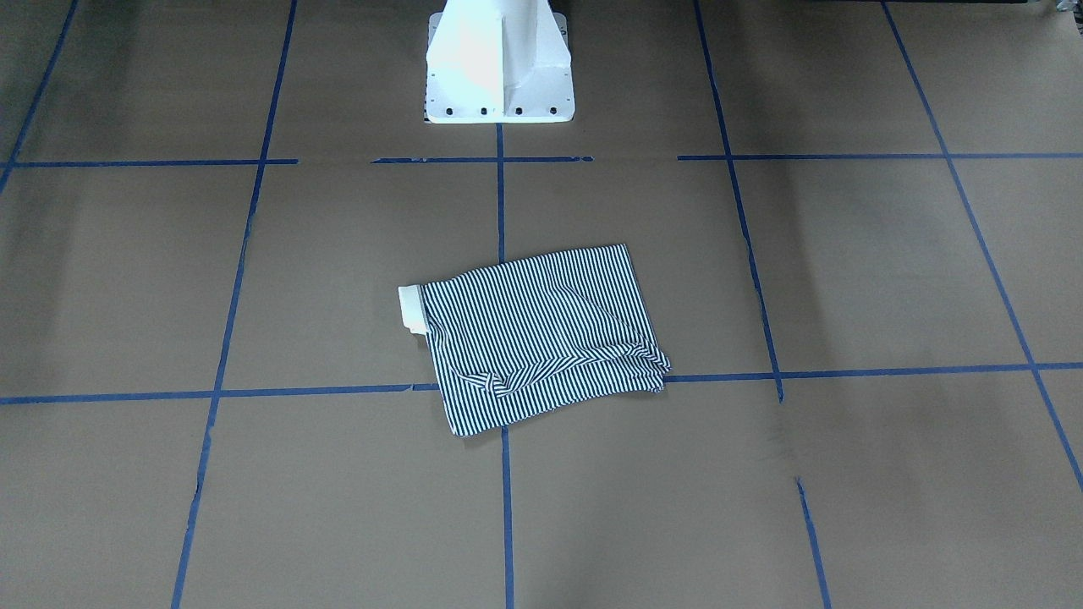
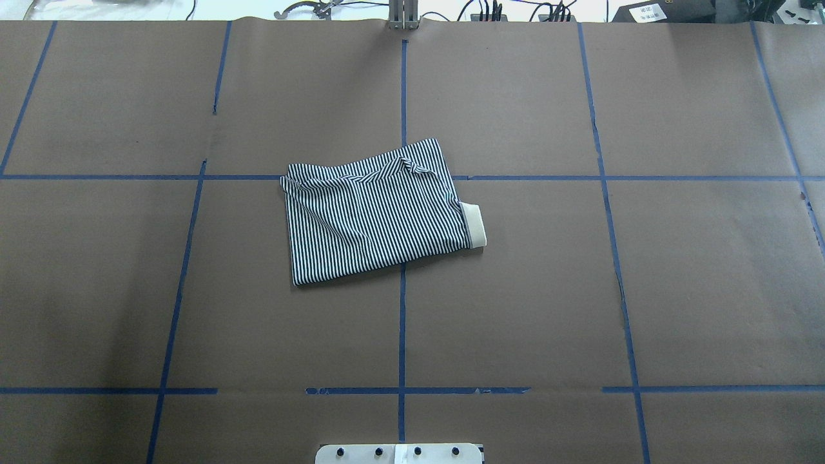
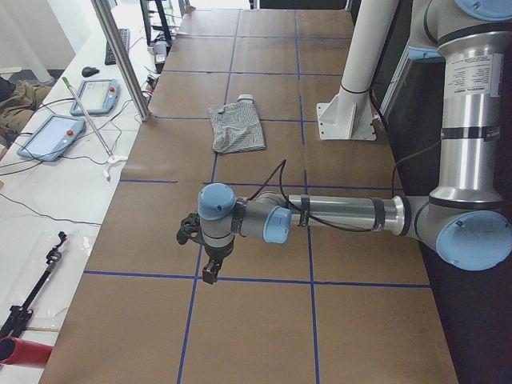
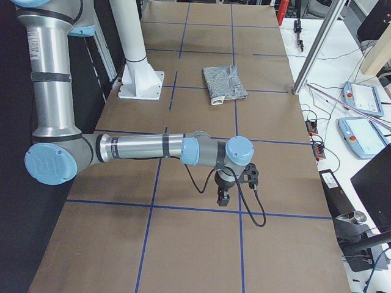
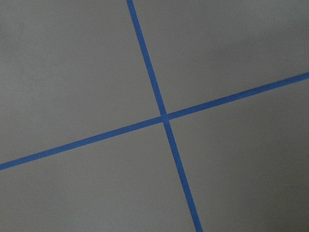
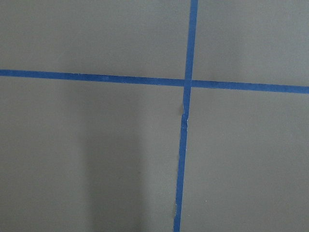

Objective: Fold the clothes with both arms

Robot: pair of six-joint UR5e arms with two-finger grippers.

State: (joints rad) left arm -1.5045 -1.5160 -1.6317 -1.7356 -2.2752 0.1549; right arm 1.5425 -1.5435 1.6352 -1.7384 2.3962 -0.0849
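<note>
The striped polo shirt point(image 2: 377, 209) lies folded into a small rectangle near the middle of the table, its cream collar point(image 2: 474, 224) sticking out on one side. It also shows in the front-facing view point(image 1: 541, 338) and both side views point(image 3: 238, 128) point(image 4: 225, 82). My left gripper point(image 3: 209, 274) hangs over bare table far from the shirt, seen only in the exterior left view. My right gripper point(image 4: 223, 198) hangs likewise at the other end, seen only in the exterior right view. I cannot tell whether either is open or shut. Both wrist views show only brown paper and blue tape.
The table is covered in brown paper with a blue tape grid point(image 2: 402, 322). The white pedestal point(image 1: 499, 68) stands at the robot's side. A metal post point(image 3: 124, 60), teach pendants point(image 3: 52, 136) and cables lie along the operators' bench.
</note>
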